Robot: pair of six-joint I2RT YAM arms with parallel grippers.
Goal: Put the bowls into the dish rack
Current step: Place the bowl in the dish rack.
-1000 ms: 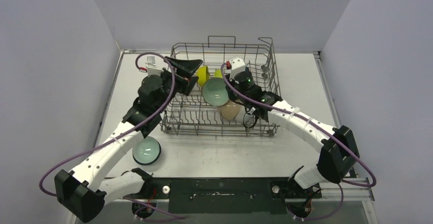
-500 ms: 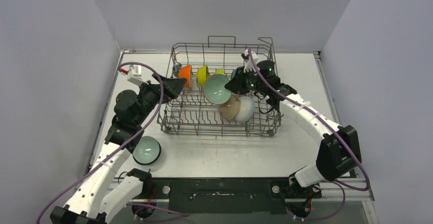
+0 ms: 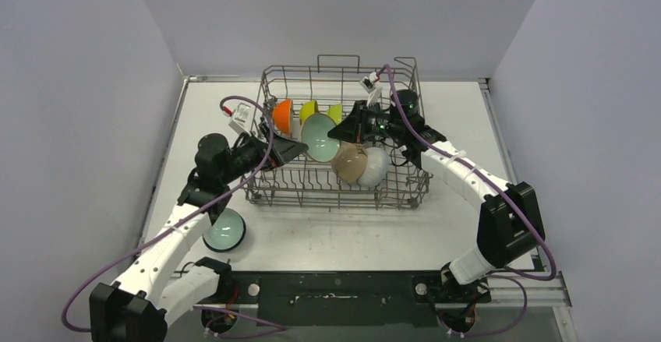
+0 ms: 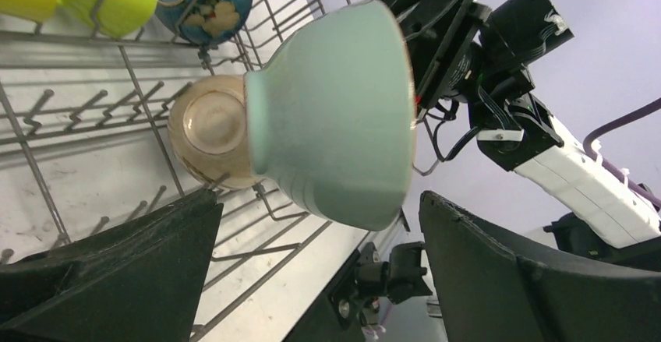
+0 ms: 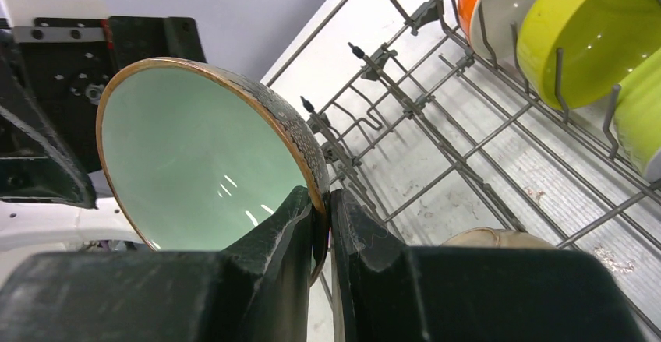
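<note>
The right gripper pinches the rim of a pale green bowl over the wire dish rack — the left gripper gapes wide, empty, facing it.

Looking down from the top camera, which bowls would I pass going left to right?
Pale green glazed bowl on the table, round orange bowl, round yellow bowl, round lime bowl, round white bowl.

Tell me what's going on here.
The right end effector is shut on the rim of a pale green bowl, holding it above the dish rack. The left end effector is open beside it. An orange bowl, a yellow bowl and a lime bowl stand in the back row; a beige bowl and a white bowl sit further forward. A second green bowl is on the table.
</note>
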